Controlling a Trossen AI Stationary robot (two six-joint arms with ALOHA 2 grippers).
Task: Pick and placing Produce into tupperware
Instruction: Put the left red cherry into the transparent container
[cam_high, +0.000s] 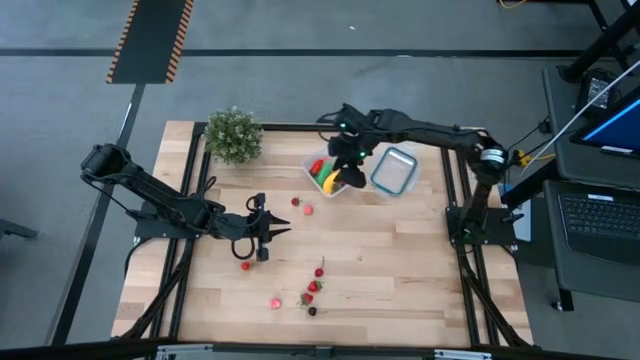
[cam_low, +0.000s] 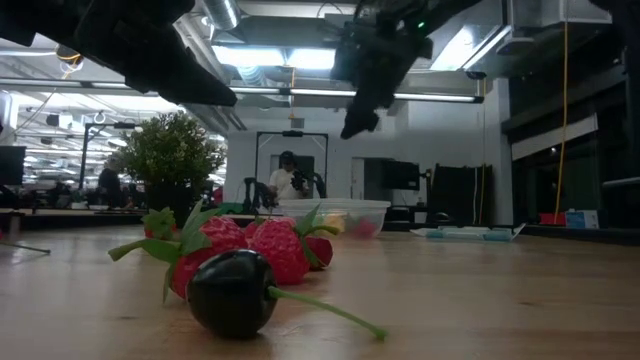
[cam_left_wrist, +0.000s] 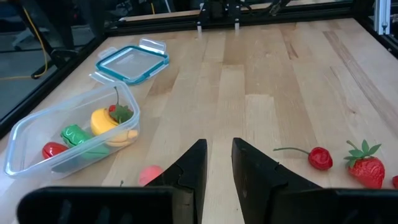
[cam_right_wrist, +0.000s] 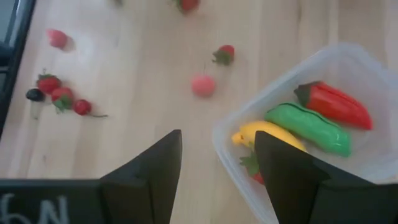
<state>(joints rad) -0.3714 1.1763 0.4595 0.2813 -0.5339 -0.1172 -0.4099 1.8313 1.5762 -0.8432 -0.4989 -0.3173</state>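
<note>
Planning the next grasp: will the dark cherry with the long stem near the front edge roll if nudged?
Probably: the dark cherry looks round and glossy, so it may roll or slip. Its thin stem, resting on the table, might limit that.

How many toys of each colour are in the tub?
Yellow: 1 (banana)
Green: 1 (green one)
Red: 2 (pepper, strawberry)
Total in the tub: 4

The right gripper (cam_high: 350, 168) hides part of the tub (cam_high: 322, 186); a strawberry (cam_right_wrist: 254, 169) sits half behind its finger
</note>
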